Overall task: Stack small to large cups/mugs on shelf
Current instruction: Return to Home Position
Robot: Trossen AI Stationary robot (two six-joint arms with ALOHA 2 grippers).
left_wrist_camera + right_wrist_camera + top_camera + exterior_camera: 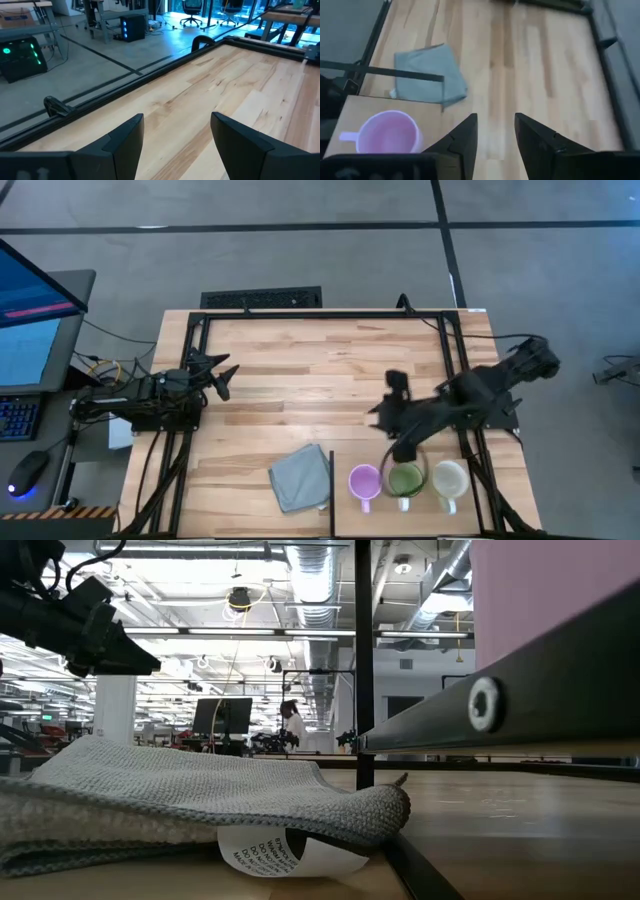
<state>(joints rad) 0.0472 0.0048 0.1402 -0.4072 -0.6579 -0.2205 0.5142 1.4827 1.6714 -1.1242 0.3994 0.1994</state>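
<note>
We had the lilac mug (363,481), green mug (405,479) and cream mug (449,480) side by side on the shelf (355,107) — the right gripper (495,122), fingers apart and empty, was moving fast, high up and already clear of the green one. Pulling away low could've clipped its rim or the black frame bar (385,73). The grey cloth (300,477) lay beyond the lilac mug — no obstacle. The left gripper (177,122), fingers apart too, waited well apart.
</note>
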